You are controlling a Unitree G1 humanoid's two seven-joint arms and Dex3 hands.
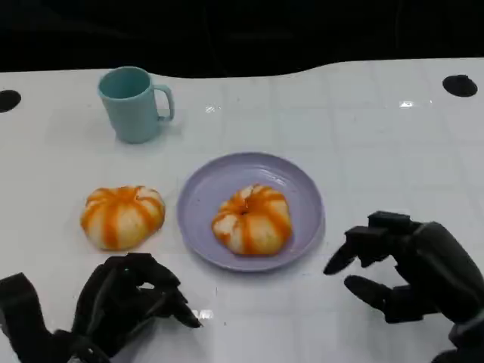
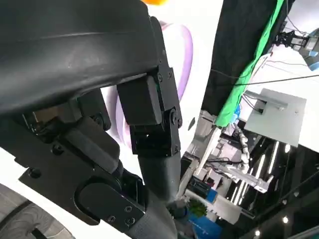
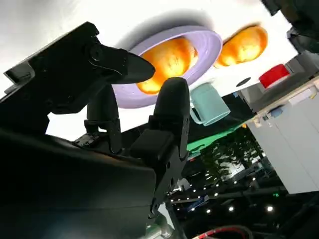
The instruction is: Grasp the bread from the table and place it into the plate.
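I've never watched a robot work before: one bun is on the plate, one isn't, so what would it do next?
Probably reach the left hand forward to the bread on the table: that bun lies just beyond it, left of the purple plate, and the hand holds nothing, fingers curled. The right hand is mostly closed beside the plate.

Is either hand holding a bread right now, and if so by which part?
No. The right hand is mostly closed beside the plate, and the left hand, fingers curled, holds nothing; the bread on the table lies untouched.

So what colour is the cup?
The mug is light teal, clearest in the head view.
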